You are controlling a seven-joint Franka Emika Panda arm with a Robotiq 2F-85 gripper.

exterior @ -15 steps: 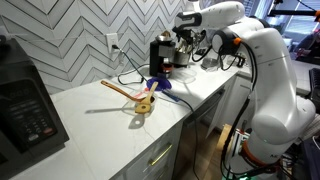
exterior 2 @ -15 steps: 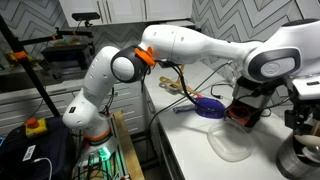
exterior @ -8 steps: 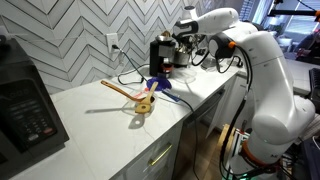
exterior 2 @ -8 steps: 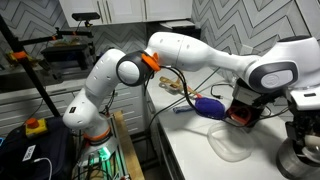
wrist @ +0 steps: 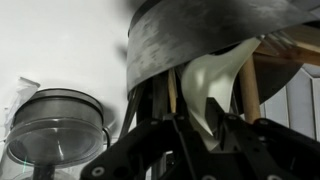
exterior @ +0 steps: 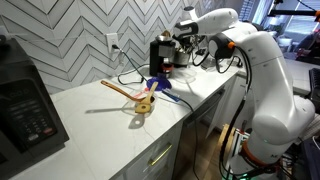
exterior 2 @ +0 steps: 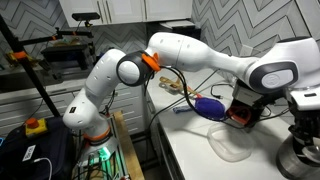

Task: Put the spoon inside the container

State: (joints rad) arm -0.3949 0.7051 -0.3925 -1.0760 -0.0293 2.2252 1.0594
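Countertop (exterior: 90, 118) unchanged from half a second ago, claw (wrist: 196, 128) closing on the spoon (wrist: 215, 80) by the container (wrist: 200, 40).

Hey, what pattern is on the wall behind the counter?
A pale grey chevron tile pattern covers the wall, clearest in an exterior view.

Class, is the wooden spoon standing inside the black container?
No, the wooden spoon lies flat on the white counter, apart from the black container.

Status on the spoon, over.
Gripper closing on white spoon. Spoon up against the dark container, not released. Wooden handles close either side.
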